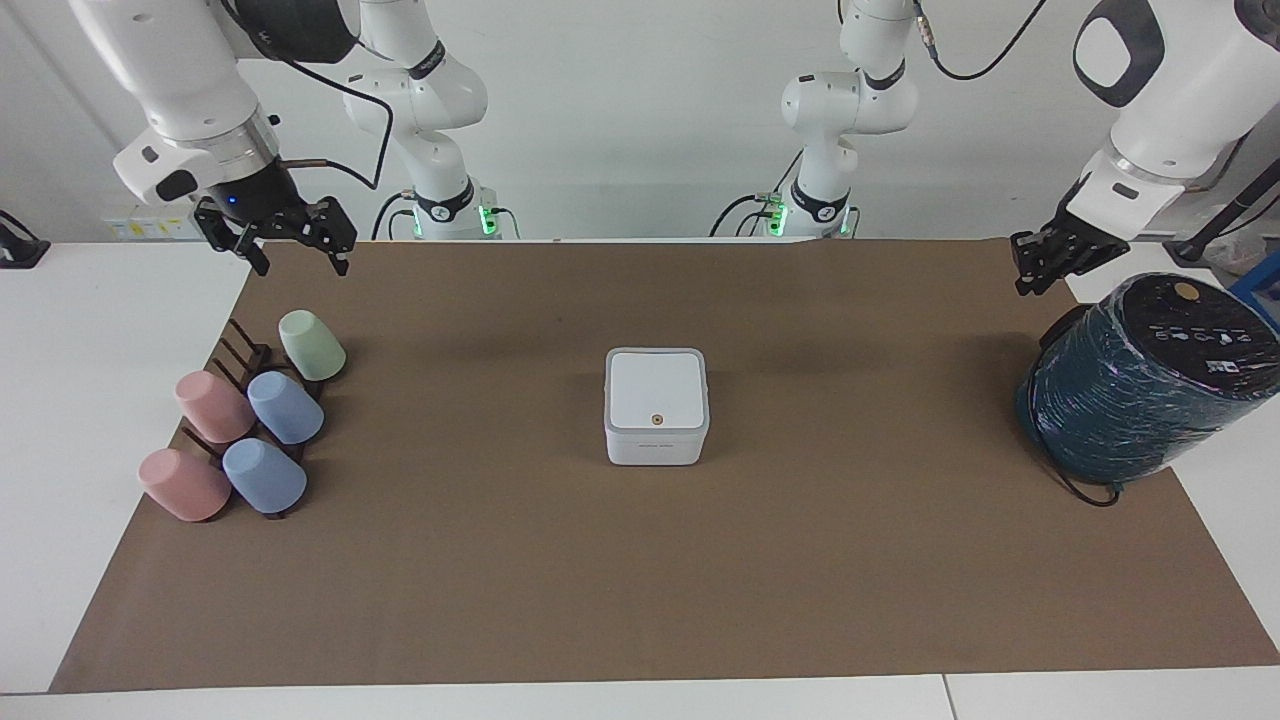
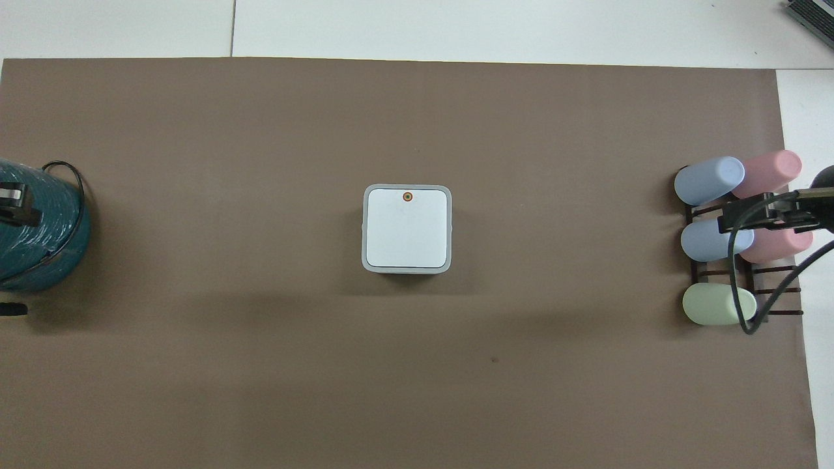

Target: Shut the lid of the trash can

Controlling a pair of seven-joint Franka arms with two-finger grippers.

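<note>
Facing view shows the lid (image 1: 655, 389) lying flat on the trash can (image 1: 656, 441), so closing looks done; left gripper (image 1: 1040, 267) pinched empty, right gripper (image 1: 292, 243) spread, both well apart from it.

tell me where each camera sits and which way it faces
Facing view: high across the table, looking at the robots; both arms show in part, right gripper over the mat's corner, left gripper raised beside the teal cylinder.
Overhead view: high above the robots' end, looking steeply down; only gripper parts show at the edges.
Shared: the trash can with its lid flat, the cup rack, turned half round.
</note>
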